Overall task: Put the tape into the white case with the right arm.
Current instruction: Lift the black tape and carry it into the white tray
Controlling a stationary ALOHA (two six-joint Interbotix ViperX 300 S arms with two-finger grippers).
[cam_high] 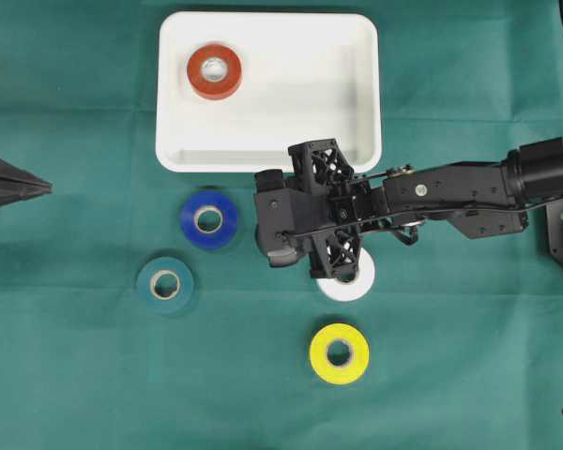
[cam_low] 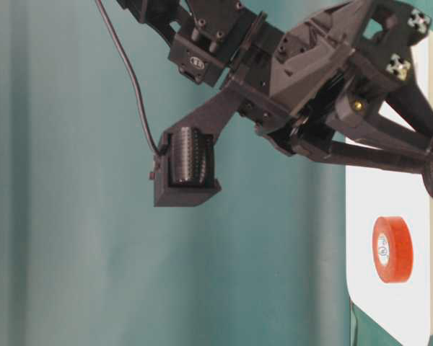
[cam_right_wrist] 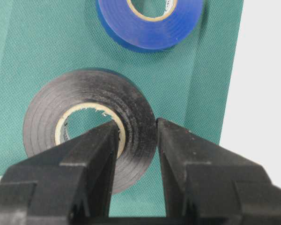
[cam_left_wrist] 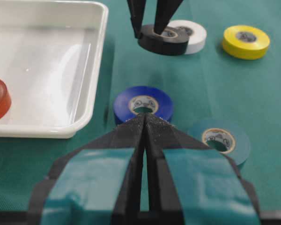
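We see the black tape (cam_right_wrist: pixel 86 136) clamped in the right gripper (cam_right_wrist: pixel 136 140), one finger through its core and one outside its wall, lifted clear of the green cloth (cam_high: pixel 450 356). It hangs just outside the near rim of the white case (cam_high: pixel 357 56), between the blue roll (cam_high: pixel 208 219) and the white roll (cam_high: pixel 352 281). The case holds one red roll (cam_high: pixel 214 71) in a far corner; the rest of its floor is bare. We count six rolls: black, red, blue, white, teal (cam_high: pixel 164 284) and yellow (cam_high: pixel 339 353), the last four flat on the cloth and apart from one another. The left gripper (cam_left_wrist: pixel 145 129), teal-banded, rests with its tips together at the left edge, well apart. Core labels are too small to read.
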